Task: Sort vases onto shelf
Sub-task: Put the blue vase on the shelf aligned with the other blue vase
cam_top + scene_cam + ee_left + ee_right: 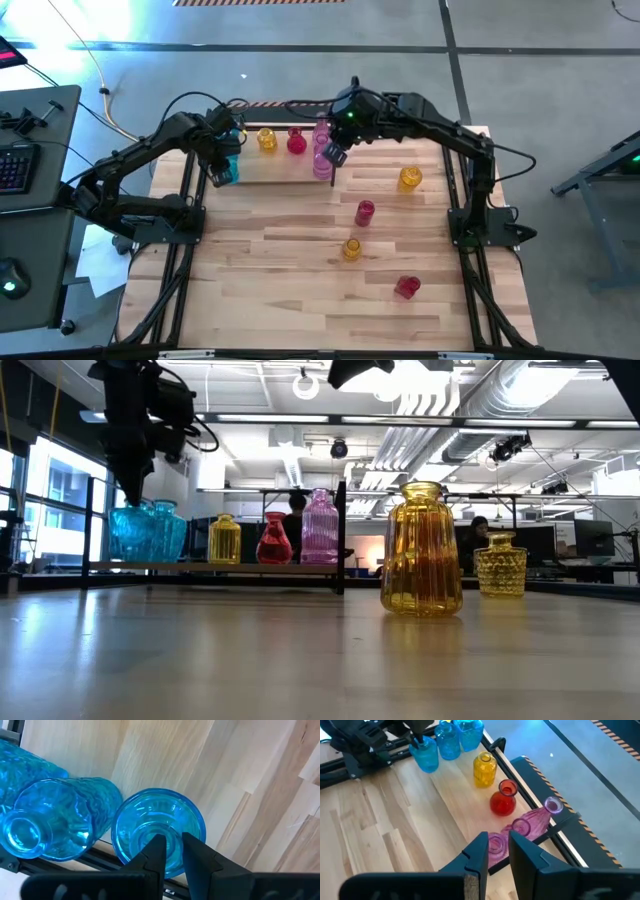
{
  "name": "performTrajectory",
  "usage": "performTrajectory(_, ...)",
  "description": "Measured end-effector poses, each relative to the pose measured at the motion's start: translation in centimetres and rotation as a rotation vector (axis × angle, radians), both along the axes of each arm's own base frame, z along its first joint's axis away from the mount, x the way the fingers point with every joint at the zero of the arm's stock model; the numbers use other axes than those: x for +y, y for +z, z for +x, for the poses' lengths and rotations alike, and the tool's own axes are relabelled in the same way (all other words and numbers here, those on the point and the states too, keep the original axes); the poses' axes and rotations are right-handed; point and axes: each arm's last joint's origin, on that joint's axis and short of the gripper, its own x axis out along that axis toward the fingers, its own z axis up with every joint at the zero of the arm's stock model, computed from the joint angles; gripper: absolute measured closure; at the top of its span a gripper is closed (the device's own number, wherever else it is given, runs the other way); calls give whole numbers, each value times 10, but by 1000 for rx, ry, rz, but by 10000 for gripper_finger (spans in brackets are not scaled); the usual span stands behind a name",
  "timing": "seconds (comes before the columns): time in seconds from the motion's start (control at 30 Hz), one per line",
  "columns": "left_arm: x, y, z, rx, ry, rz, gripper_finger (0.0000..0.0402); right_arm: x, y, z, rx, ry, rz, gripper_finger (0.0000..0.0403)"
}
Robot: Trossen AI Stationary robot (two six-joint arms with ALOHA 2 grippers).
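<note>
- Sorting partly done, judging by the layout: cyan, yellow, red and pink glass lined up on the shelf (275, 168) along the far edge of the worktop (280, 300), toward its left corner.
- Four loose vases left out on the wood: an amber vase (410, 178) near the right edge, a magenta vase (365, 211) and a small yellow vase (351, 248) around the middle, a red vase (407, 287) toward the near right.
- Left gripper (172, 845) down at the mouth of a cyan vase (150, 820) at the shelf's left end, close beside two more cyan ones. Gripping the rim or already let go: cannot tell.
- Right gripper (497, 836) well above the pink vase (320, 525) at the shelf's right end, pinched nearly closed on nothing.
- Probably light, rigid, slick and brittle, being thin glass; likely to tip if nudged high up and to chip against the metal rods or a neighbour.
- Best taken by the narrow neck or across the rim wall, with gentle pressure, kept upright; ribbed bodies likely too wide and slippery.
- Smooth, level butcher-block surface, good for standing glass but with little friction.
- Beyond: an open workspace with ceiling ducts and a seated person (481, 528) far behind; a desk with a keyboard (15, 165) off the left edge.
</note>
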Motion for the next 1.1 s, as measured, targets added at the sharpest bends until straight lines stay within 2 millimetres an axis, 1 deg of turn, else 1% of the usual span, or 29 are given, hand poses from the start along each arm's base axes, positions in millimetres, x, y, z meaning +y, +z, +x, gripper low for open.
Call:
performTrajectory(0.17,0,0,-1,26,11,12,357,5,0,1,-4,3,9,347)
performTrajectory(0.47,0,0,-2,43,19,21,357,6,0,1,-4,3,11,347)
performTrajectory(0.77,2,-10,-6,41,64,13,357,6,0,1,-4,5,10,347)
performTrajectory(1.0,2,-7,-12,31,85,29,357,5,0,1,-3,5,9,347)
performTrajectory(1.1,2,-6,-15,27,96,31,351,5,0,1,-3,5,9,347)
